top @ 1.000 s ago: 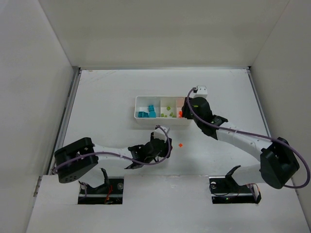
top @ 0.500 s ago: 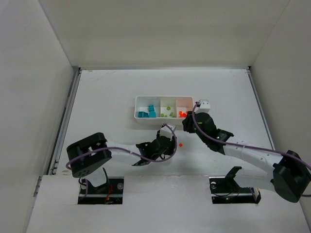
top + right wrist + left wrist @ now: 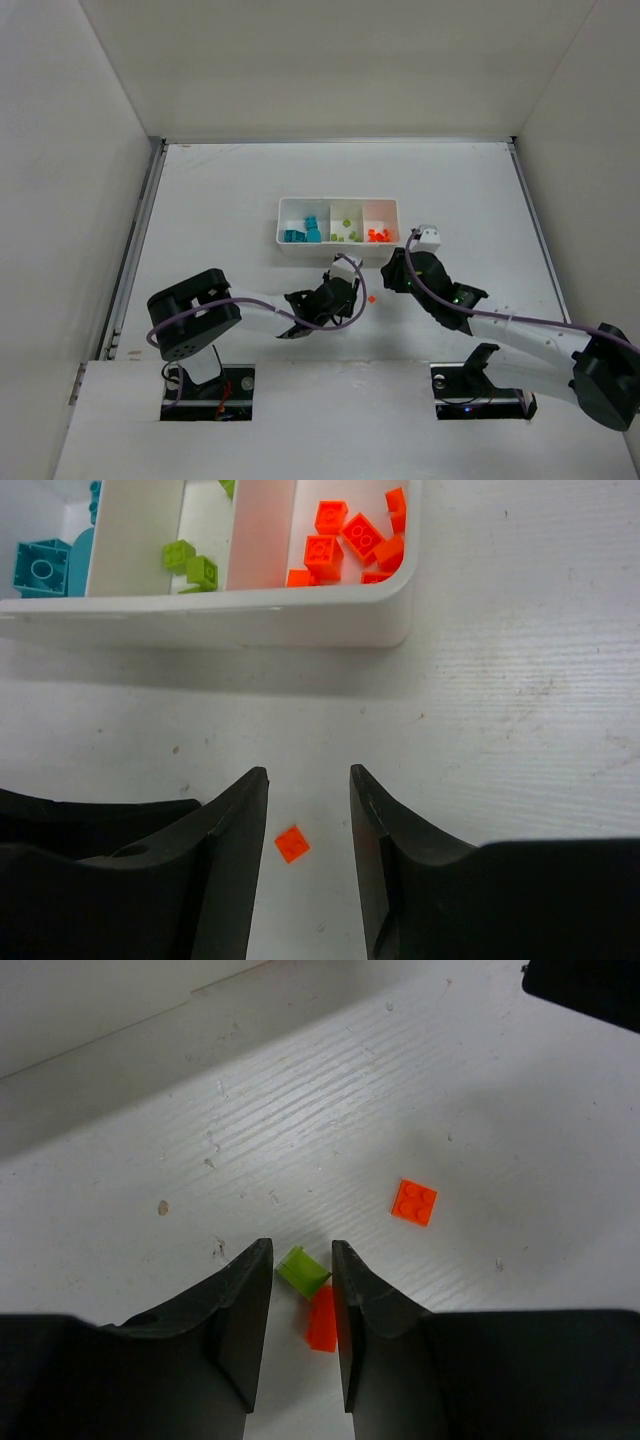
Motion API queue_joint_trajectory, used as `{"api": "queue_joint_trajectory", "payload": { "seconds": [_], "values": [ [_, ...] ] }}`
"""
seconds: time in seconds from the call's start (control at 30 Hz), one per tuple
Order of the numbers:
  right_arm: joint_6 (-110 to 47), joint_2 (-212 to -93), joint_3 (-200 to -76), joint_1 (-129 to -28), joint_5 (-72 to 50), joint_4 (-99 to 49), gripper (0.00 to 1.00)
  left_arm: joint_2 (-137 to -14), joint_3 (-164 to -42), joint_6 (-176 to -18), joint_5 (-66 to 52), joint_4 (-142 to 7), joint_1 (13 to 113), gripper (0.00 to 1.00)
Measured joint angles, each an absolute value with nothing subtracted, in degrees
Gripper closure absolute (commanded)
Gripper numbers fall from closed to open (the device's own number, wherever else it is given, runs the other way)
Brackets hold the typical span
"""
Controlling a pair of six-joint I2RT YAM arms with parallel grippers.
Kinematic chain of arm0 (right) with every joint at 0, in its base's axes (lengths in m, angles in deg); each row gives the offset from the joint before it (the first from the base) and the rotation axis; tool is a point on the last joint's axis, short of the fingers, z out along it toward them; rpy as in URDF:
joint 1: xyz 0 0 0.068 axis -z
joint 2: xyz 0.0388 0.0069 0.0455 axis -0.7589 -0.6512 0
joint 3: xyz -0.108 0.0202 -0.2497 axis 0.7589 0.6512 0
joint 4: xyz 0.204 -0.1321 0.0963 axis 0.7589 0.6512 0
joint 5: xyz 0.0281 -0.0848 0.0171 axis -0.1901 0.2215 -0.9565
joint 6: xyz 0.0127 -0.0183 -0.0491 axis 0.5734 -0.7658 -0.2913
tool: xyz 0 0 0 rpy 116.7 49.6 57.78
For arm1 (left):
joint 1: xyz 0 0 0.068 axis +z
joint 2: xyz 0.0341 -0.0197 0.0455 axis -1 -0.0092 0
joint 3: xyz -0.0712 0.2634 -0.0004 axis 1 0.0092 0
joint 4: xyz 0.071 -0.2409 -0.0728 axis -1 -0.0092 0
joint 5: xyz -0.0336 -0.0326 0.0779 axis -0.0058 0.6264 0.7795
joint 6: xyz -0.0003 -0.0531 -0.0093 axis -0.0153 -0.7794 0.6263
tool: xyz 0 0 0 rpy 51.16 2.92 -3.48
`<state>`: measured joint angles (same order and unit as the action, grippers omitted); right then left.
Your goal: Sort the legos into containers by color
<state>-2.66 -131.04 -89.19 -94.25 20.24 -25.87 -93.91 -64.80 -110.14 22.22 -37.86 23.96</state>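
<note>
Between your left gripper's [image 3: 301, 1300] narrowed, not yet clamped jaws sits a green lego [image 3: 302, 1270]; centre it, avoiding the touching orange piece [image 3: 322, 1318]. Right gripper [image 3: 308, 810] hangs open, empty.

tray [image 3: 300, 620] top cropped, teal brick [image 3: 40, 570] partly cropped

1. The left gripper [image 3: 302, 1305] is hovering low over the white table [image 3: 300, 1110], its two dark fingers [image 3: 240, 1320] standing slightly apart.
2. A lime green lego [image 3: 302, 1270] is sitting tilted in the gap between them, near the tips.
3. An orange lego [image 3: 322, 1318] is lying just behind it, against the right-hand finger.
4. Another orange brick [image 3: 414, 1202] is lying flat, studs up, off to the right and apart.
</note>
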Motion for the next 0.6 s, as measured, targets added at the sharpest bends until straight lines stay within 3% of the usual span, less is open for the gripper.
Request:
{"api": "queue_joint_trajectory", "payload": {
  "seconds": [0.6],
  "values": [
    [2.46,-129.45,-87.29,-103.48,21.68,-22.9,0.6,-82.63,-66.9,-110.16,22.04,-38.82,30.93,0.77]
  ]
}}
